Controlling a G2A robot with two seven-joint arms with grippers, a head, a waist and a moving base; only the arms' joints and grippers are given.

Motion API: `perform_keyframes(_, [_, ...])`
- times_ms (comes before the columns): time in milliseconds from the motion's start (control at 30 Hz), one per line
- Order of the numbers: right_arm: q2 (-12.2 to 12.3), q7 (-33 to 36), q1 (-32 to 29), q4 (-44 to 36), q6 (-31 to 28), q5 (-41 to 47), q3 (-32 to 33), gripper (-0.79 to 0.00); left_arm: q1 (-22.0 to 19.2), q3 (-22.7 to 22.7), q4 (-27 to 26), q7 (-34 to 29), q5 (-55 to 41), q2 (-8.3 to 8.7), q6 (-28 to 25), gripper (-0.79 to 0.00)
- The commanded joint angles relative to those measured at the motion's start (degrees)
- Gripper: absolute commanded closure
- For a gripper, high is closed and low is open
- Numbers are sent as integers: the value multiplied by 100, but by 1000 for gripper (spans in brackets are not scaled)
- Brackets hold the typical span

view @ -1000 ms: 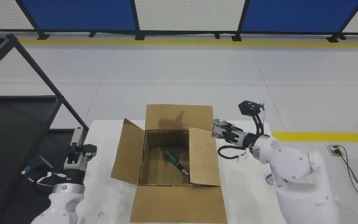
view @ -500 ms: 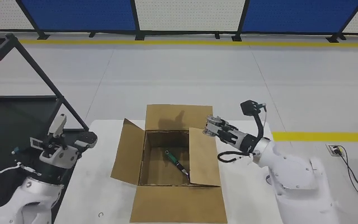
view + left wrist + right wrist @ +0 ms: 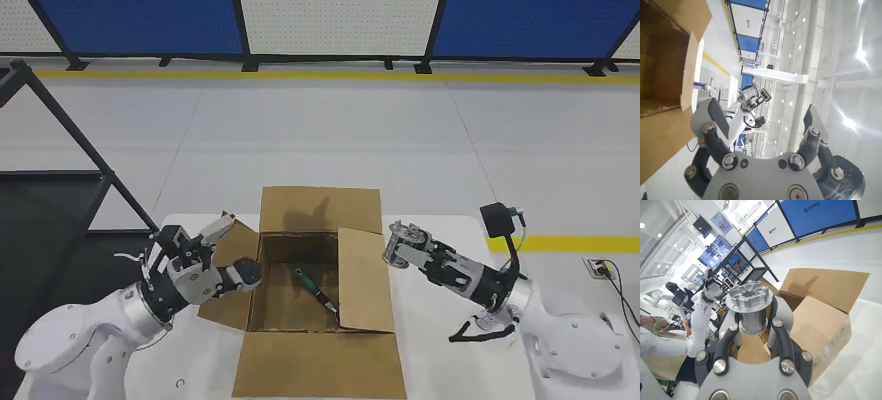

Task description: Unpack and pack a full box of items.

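The right claw [image 3: 755,313] is closed on a silver metal cylinder with a broad notched flange at one end [image 3: 750,298]. Its two fingers clamp the smooth barrel just under that flange, and the flanged end points up. The part looks like solid cast or machined metal, so it is probably heavy for its size, rigid, and slick along the barrel. The present hold seems the sound one: if the barrel slips, the flange should catch on the fingers. The part is unlikely to break, but it could dent the cardboard if dropped rather than set down.

The open brown cardboard box [image 3: 320,208] sits just beside this claw, with its right flap between the claw and the box's hollow. Deeper inside, on the box floor, lies a slim green-handled tool [image 3: 312,283]. It looks light and likely to roll, and is best pinched across the handle.

The left claw [image 3: 762,115] is spread wide and holds nothing. The box's left flap is just beside it.
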Motion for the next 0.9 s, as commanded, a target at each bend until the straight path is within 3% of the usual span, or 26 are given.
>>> perform_keyframes(0, [0, -2, 0, -1, 1, -1, 0, 0, -1, 2, 0, 0, -1, 0, 1, -785])
perform_keyframes(233, [3, -190, -89, -35, -36, 104, -37, 0, 65, 153, 108, 272, -148, -19, -120, -785])
perform_keyframes(400, [74, -219, -189, -7, -241, 371, 187, 0, -285, 977, 426, 365, -135, -51, 77, -785])
perform_keyframes(633, [189, -96, -379, 6, -394, 623, 524, 0, -857, 2312, 924, 616, 1234, -69, 117, -785])
perform_keyframes(867, [280, -128, -496, -63, -380, 706, 642, 0, -1185, 3079, 1279, 951, 2127, -118, 23, -785])
